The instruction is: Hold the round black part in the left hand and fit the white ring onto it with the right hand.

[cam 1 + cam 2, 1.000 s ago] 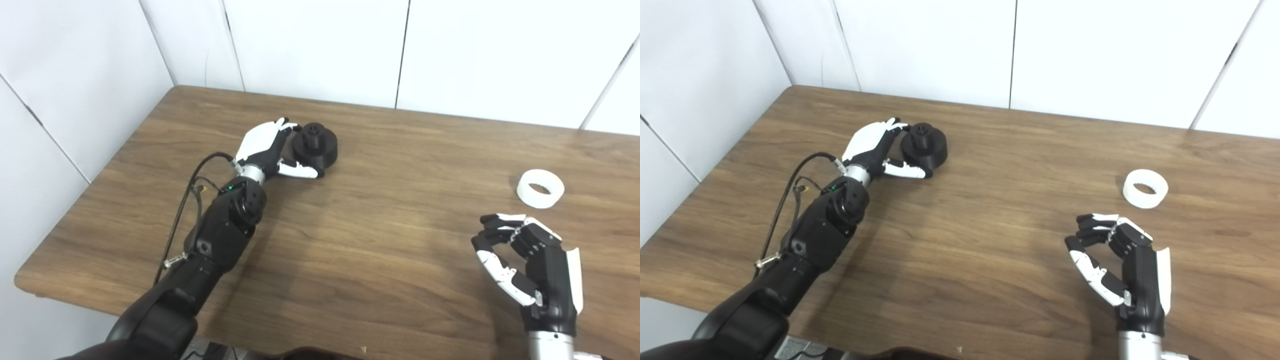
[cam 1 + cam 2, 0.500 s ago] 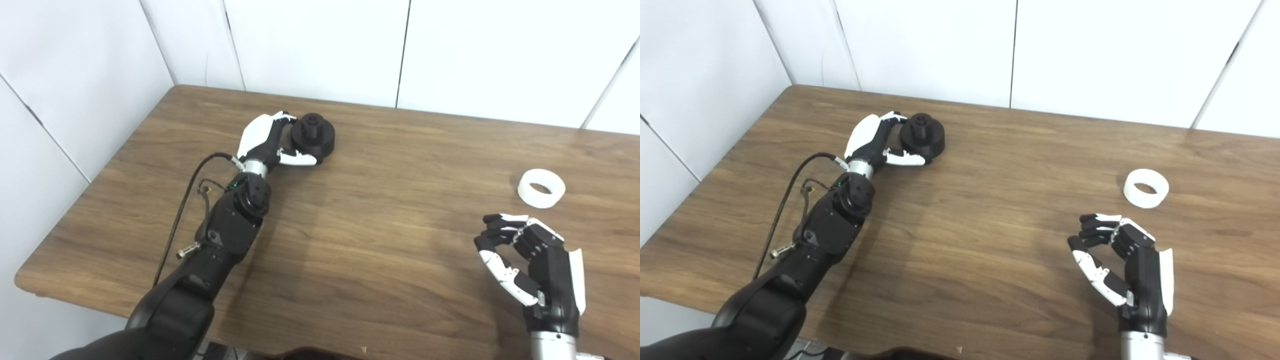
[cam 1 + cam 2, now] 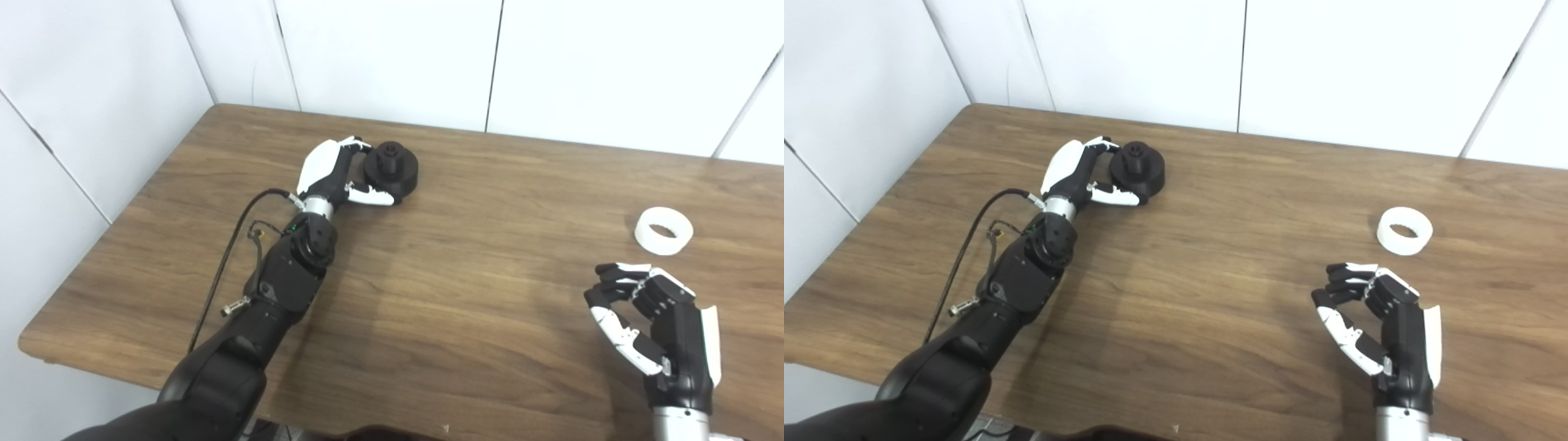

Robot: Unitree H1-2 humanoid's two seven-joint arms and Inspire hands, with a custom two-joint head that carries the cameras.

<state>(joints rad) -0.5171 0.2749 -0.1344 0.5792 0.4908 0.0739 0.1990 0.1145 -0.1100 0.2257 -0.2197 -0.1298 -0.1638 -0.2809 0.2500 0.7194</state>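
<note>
I see my left hand [image 3: 334, 174] has slid right with the round black part [image 3: 392, 173], fingers and thumb cupped against it on the wooden worktop [image 3: 465, 257]. Right hand [image 3: 658, 324] waits, loosely curled, empty; white ring [image 3: 664, 230] just beyond it. White wall panels [image 3: 392, 55] behind.

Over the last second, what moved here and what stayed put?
The left hand, fingers around the round black part, pushed farther up the table and slightly right, the part sliding along with it. The white ring did not move, and the right hand barely shifted, loosely curled and empty.
</note>
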